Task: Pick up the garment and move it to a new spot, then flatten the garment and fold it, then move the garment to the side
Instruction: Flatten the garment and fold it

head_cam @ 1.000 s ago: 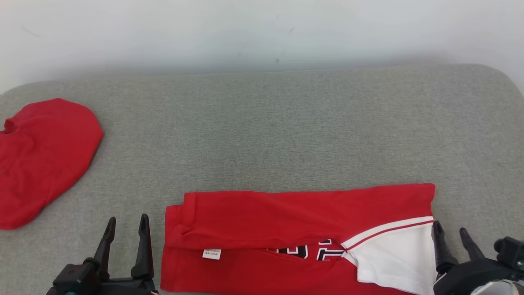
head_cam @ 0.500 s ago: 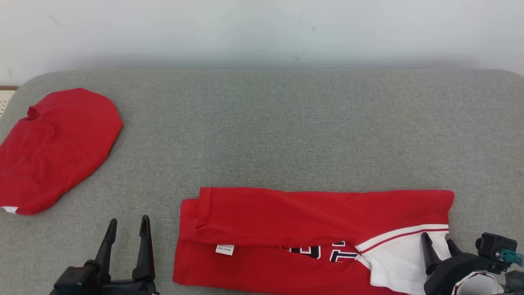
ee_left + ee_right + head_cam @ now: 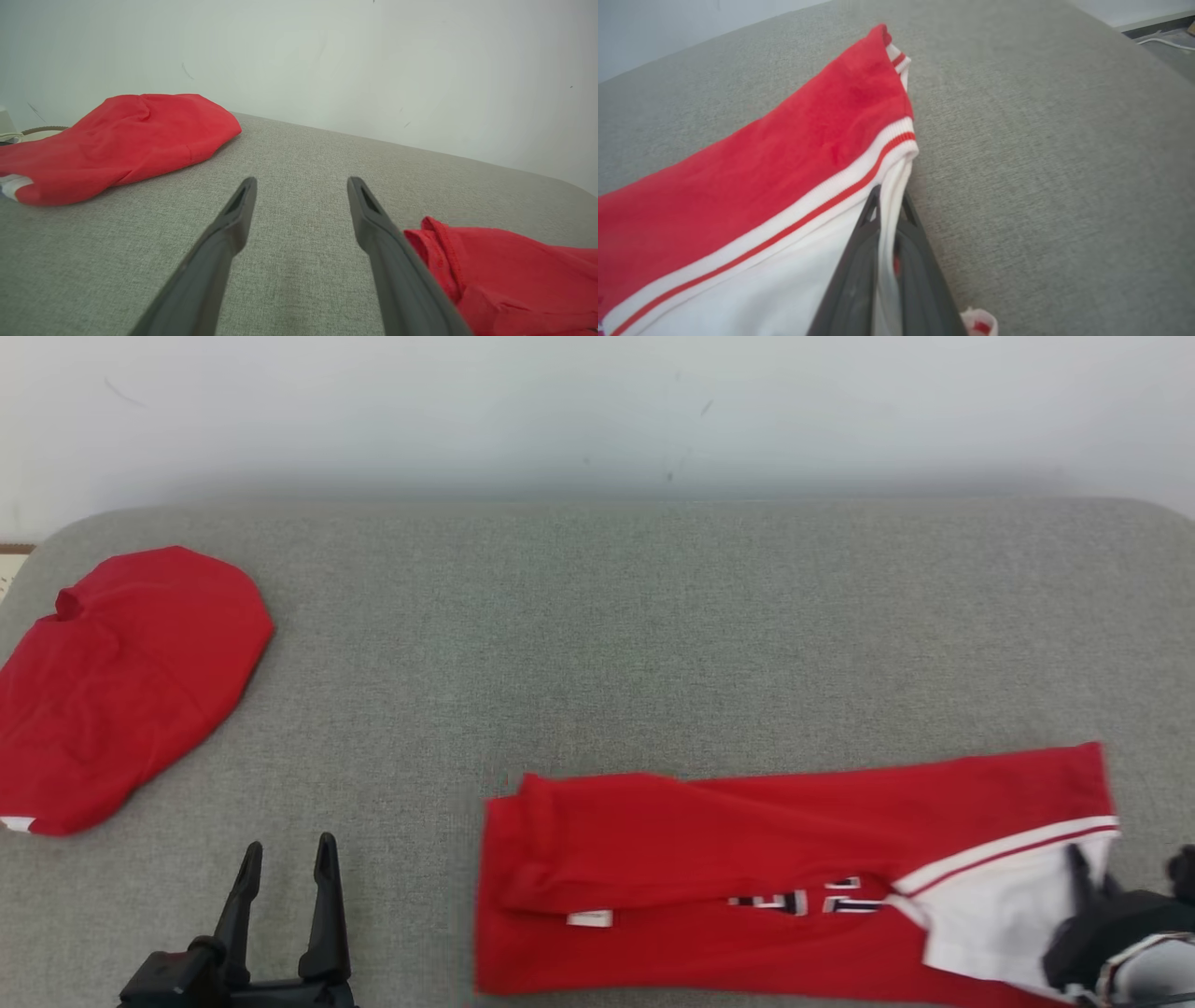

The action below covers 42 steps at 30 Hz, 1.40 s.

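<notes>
A grey woven upholstered surface (image 3: 597,644) with rounded corners meets a plain pale wall (image 3: 597,411) behind it.

The garment (image 3: 747,840) is a red jersey folded lengthwise into a long band. It lies left to right on the near right part of the grey fabric worktop (image 3: 653,644), with its far half laid over the near half. Dark lettering (image 3: 808,901) edged in white peeps out under the fold, and a small white label (image 3: 590,918) sits near the left end. The right end carries a white panel (image 3: 990,905) bordered by ribbed white trim with a thin red stripe. The right hand (image 3: 888,205) pinches that panel's edge, which stands slightly lifted.
</notes>
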### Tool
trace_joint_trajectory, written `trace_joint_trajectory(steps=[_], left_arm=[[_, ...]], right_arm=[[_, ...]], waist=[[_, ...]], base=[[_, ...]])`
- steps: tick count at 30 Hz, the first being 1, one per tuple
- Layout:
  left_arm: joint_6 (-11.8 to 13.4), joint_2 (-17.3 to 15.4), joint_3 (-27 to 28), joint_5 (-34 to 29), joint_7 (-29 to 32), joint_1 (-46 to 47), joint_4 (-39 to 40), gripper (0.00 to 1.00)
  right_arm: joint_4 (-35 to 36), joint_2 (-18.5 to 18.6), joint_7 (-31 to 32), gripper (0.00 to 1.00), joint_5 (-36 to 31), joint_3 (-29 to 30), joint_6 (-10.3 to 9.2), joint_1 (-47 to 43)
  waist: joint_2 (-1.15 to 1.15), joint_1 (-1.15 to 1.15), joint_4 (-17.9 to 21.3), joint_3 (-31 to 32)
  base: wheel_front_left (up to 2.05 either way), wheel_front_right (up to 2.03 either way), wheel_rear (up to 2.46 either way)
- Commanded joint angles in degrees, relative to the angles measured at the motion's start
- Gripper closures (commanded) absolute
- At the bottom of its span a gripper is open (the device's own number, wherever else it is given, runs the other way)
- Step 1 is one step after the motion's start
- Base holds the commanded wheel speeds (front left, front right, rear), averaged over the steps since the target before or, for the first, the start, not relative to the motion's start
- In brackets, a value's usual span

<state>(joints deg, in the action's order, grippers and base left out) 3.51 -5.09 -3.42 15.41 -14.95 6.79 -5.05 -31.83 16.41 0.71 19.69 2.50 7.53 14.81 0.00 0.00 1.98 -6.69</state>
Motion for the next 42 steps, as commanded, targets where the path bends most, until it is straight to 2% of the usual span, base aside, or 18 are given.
trace_joint_trajectory(steps=[1, 6, 16, 23, 30, 36, 42], left_arm=[[-0.24, 0.03, 0.38, -0.38, -0.34, -1.20, -0.04, 0.00], [-0.59, 0.41, 1.32, -0.58, -0.34, -1.60, 0.20, 0.00], [-1.31, 0.96, 2.26, -1.02, -0.34, -2.18, -0.83, 0.00], [-1.84, 1.27, 2.26, -1.38, -0.34, -2.24, -1.42, 0.00], [-2.13, 1.58, 1.87, -1.49, -0.34, -2.68, -1.91, 0.00], [-2.29, 1.81, 1.05, -1.42, -0.34, -1.98, -2.53, 0.00], [-2.40, 1.96, 0.39, -1.25, -0.34, -1.30, -3.10, 0.00]], right_arm=[[0.06, 1.57, -0.34, 1.00, -0.54, 1.27, -0.07, 0.25], [1.97, 2.50, 0.57, 1.00, 0.74, 4.01, -0.07, 0.30], [13.99, -0.58, 6.01, 1.00, 9.13, 0.33, -0.06, -2.37], [27.30, -2.77, 12.49, 1.00, 16.63, -4.48, -0.04, -6.52], [37.73, -6.16, 16.84, 1.00, 20.19, -10.77, -0.03, -9.09], [40.29, -7.92, 18.08, 1.00, 19.89, -16.32, -0.03, -8.60], [38.84, -9.08, 17.75, 1.00, 19.62, -21.86, -0.03, -6.46]], waist=[[0.00, 0.00, 0.17, 0.18], [0.00, 0.00, 1.04, 0.68], [0.00, 0.00, 2.49, 1.85], [0.00, 0.00, 2.43, 2.74], [0.00, 0.00, 1.63, 3.06], [0.00, 0.00, 0.31, 2.99], [0.00, 0.00, -0.85, 2.73]], base=[[0.00, 0.00, 0.00], [0.00, 0.00, 0.00], [0.00, 0.00, 0.00], [0.00, 0.00, 0.00], [0.00, 0.00, 0.00], [0.00, 0.00, 0.00], [0.00, 0.00, 0.00]])
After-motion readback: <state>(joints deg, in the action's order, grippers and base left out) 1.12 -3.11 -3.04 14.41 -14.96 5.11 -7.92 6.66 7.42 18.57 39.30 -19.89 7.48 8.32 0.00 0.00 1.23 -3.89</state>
